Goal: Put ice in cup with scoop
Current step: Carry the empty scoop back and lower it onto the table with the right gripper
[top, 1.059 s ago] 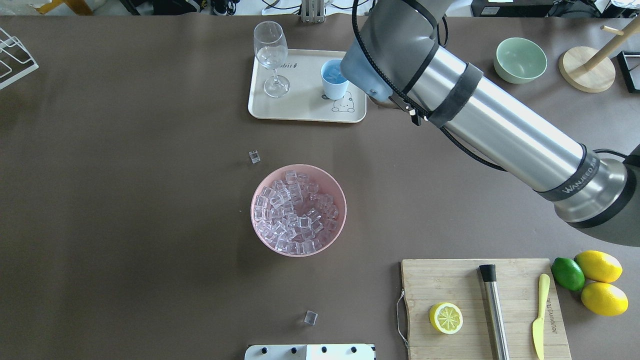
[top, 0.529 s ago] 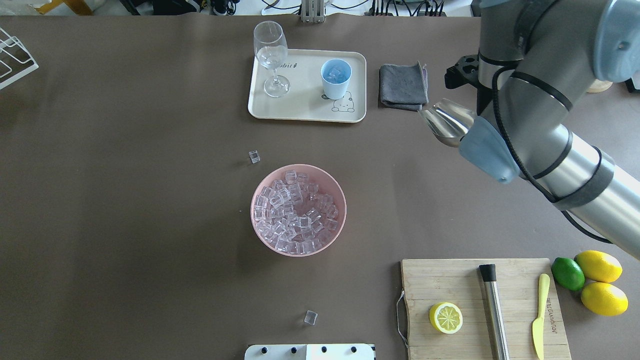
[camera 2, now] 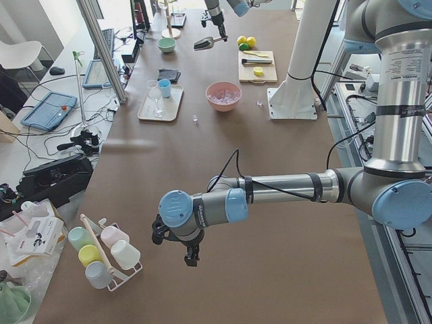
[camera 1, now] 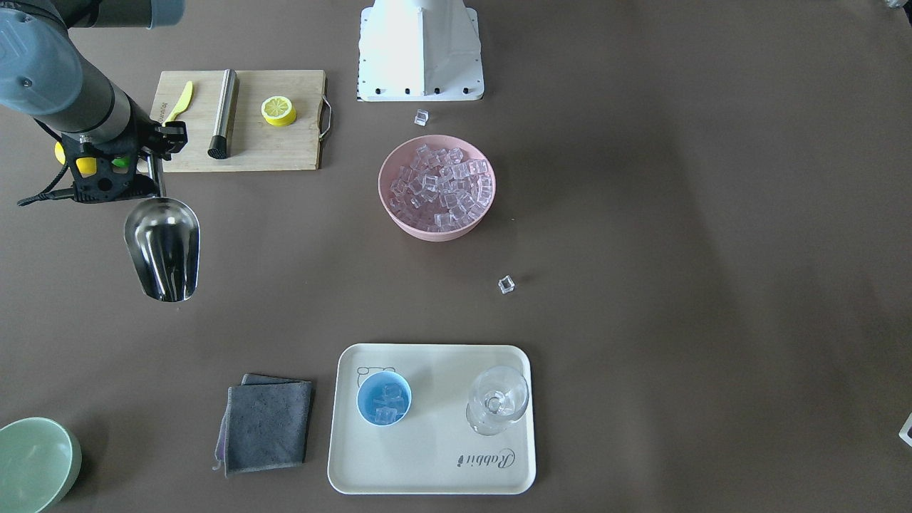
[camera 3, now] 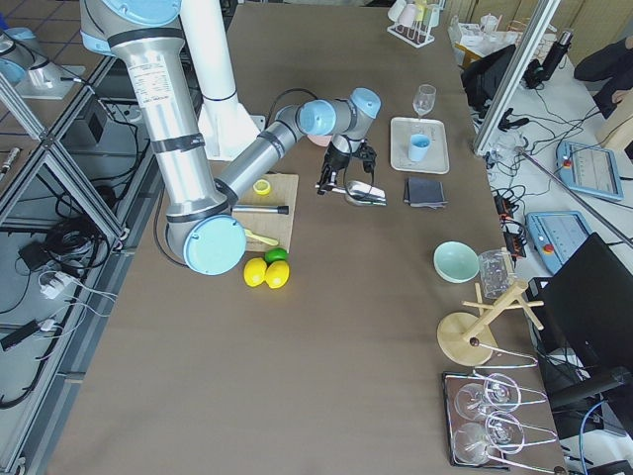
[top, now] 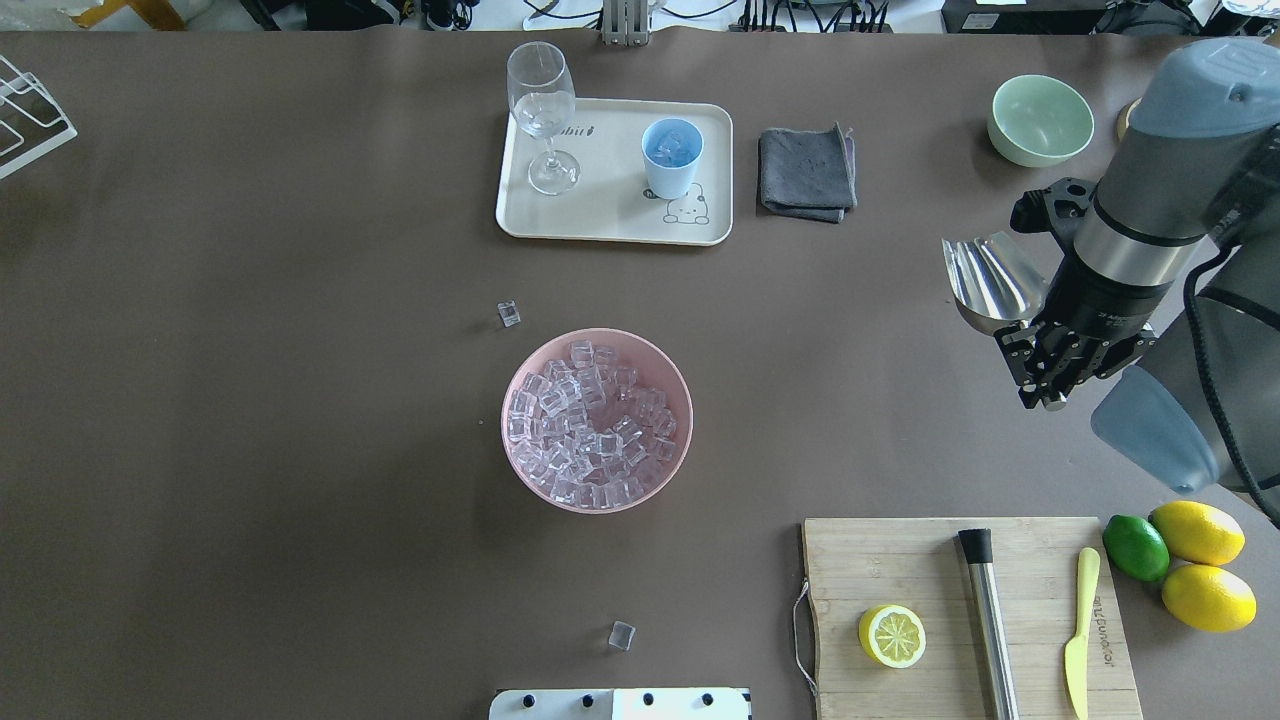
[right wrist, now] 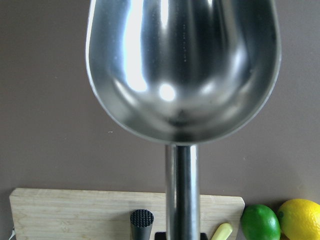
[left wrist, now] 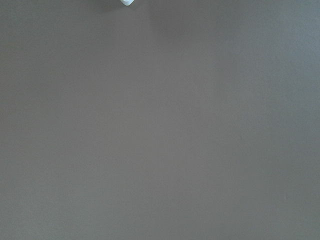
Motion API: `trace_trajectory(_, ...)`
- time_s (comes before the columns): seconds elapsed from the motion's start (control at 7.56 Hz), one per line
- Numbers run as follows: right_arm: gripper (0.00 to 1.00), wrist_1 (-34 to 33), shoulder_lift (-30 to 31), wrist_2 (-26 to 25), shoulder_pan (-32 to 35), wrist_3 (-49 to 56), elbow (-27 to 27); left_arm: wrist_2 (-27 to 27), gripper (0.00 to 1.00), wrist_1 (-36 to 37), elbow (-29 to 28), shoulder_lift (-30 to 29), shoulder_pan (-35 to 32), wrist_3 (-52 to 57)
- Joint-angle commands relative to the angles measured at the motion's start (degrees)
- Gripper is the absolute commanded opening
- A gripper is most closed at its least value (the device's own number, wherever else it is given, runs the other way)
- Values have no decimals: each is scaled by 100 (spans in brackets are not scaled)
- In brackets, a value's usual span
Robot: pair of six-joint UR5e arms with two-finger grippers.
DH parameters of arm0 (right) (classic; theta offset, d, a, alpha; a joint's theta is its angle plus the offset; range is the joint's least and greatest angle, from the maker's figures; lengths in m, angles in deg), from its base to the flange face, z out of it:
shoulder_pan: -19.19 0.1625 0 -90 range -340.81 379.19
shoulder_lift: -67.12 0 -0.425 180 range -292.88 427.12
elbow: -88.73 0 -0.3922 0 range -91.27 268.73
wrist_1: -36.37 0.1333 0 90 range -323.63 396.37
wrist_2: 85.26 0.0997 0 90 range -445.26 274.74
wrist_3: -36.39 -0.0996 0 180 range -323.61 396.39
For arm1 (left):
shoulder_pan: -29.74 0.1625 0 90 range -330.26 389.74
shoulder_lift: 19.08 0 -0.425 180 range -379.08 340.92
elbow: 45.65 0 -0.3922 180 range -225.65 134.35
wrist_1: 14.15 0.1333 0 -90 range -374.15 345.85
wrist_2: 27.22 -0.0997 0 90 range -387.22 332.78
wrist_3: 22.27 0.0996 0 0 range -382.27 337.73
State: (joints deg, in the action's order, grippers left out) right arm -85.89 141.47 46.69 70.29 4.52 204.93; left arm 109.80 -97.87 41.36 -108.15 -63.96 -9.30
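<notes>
the right gripper (top: pixel 1032 335) is pinched on the straight handle of the shiny stainless-steel scoop (top: pixel 990 280), holding it in the air above the brown table (top: pixel 250 400) near the right edge, between the pale green bowl (top: pixel 1040 120) toward the far right corner and the bamboo cutting board (top: pixel 880 560) at the near edge. the scoop's rounded trough points toward the far edge, and the right wrist view shows its inside as bare polished metal. the small light-blue cup (top: pixel 671 170) stands on the cream rectangular tray (top: pixel 600 200) by the middle of the far edge, beside a clear stemmed glass (top: pixel 541 100), with a few clear cubes of ice (top: pixel 668 150) inside it. more ice fills the pink round bowl (top: pixel 600 504) at the table's centre. one loose cube (top: pixel 509 314) lies just beyond that bowl, another cube (top: pixel 621 635) close to the near edge. the left gripper (camera 2: pixel 192 258) hangs above bare table near the left edge, seen only from the side, so i cannot tell whether its fingers are spread or pressed together.
</notes>
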Motion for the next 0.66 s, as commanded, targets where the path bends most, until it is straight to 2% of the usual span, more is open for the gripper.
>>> trace_trajectory(0.0, 0, 2200, 659, 33, -388, -1678, -482, 0, 99, 14, 62, -6, -43, -322)
trace_trajectory(0.26, 0, 3038, 668, -20, -836, -2390, -739, -26, 99, 14, 106, 170, -140, -322)
trace_trajectory(0.53, 0, 3155, 659, -133, -1154, -2666, -695, -26, 99, 14, 141, 171, -158, -322)
